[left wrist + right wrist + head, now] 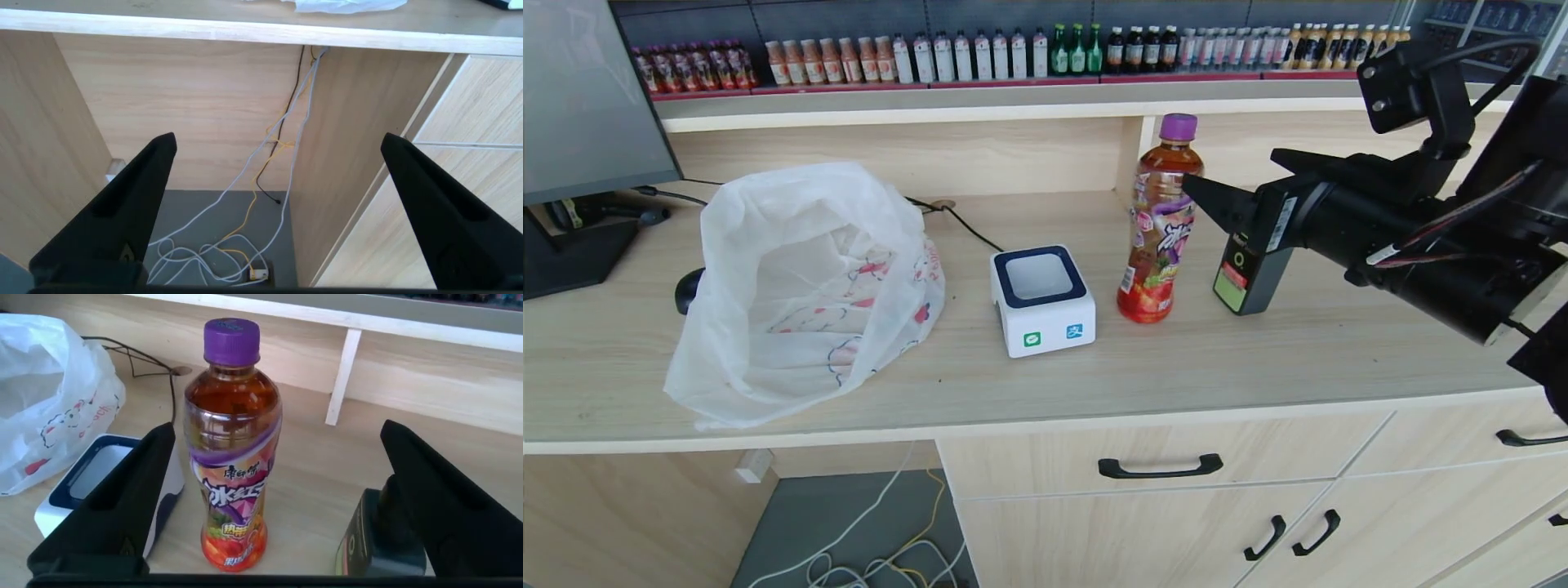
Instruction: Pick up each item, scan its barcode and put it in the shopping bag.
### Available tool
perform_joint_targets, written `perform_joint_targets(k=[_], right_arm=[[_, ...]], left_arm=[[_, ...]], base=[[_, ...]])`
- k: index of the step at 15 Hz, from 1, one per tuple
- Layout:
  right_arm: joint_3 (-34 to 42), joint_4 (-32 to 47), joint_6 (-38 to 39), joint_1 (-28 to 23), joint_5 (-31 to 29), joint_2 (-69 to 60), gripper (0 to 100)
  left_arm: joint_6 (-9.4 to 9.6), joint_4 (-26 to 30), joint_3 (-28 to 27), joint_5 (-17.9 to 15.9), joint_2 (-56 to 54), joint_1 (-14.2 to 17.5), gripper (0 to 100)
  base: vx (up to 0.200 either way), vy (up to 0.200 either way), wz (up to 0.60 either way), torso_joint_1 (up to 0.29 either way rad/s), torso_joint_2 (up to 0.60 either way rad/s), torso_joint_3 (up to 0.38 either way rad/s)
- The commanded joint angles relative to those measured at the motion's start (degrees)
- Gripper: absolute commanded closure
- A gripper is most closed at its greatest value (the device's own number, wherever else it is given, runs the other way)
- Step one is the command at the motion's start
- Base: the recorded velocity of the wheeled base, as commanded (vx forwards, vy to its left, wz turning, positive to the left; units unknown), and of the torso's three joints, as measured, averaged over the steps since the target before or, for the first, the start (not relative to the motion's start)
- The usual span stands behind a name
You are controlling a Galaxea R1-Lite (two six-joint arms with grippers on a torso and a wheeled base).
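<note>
If the bottle is to come up cleanly, I'd say the right gripper should go in level, with one finger to each side of the label. It should close on that wide middle rather than the narrow neck, and it needs to mind the black device close by.

From the head view, the bottle stands upright on the counter, about midway between the back and front edges. It is just right of the scanner. The right gripper hangs just beside the bottle on its right, up near the shoulder, jaws apart and not touching it. The black device stands under the gripper. The bag slumps toward the counter's left end, its mouth gaping at the front edge.

At the left wrist, the left gripper is spread wide and holds nothing. It sits in front of the counter's front edge, facing the cables on the floor.

At the right wrist, the bottle lines up in the gap between the parted fingers, but I judge it lies a little beyond their tips. The scanner flanks it on one side and the device on the other.
</note>
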Motion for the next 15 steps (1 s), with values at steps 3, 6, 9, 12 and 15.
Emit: perform_joint_targets(k=[3,6,9,12,15], right_arm=[[-2.3,0.0,-0.4,0.1,0.1,3.1,0],[-2.3,-2.0,-3.7,1.3,0.0,4.3,0],[-3.8,-6.6,-3.7,2.4,-2.6,7.9,0],[-6.8,-6.6,-2.5,2.5,-4.1,9.5,0],[-8.1,-6.6,-0.9,2.2,-9.5,10.1,0]], left_arm=[[-0.01,0.0,0.0,0.0,0.0,0.0,0],[-0.01,0.0,0.0,0.0,0.0,0.0,0],[-0.01,0.0,0.0,0.0,0.0,0.0,0],[-0.01,0.0,0.0,0.0,0.0,0.0,0],[-0.01,0.0,0.0,0.0,0.0,0.0,0]], base=[[0.000,0.000,0.00,0.000,0.00,0.000],[0.000,0.000,0.00,0.000,0.00,0.000],[0.000,0.000,0.00,0.000,0.00,0.000],[0.000,0.000,0.00,0.000,0.00,0.000],[0.000,0.000,0.00,0.000,0.00,0.000]])
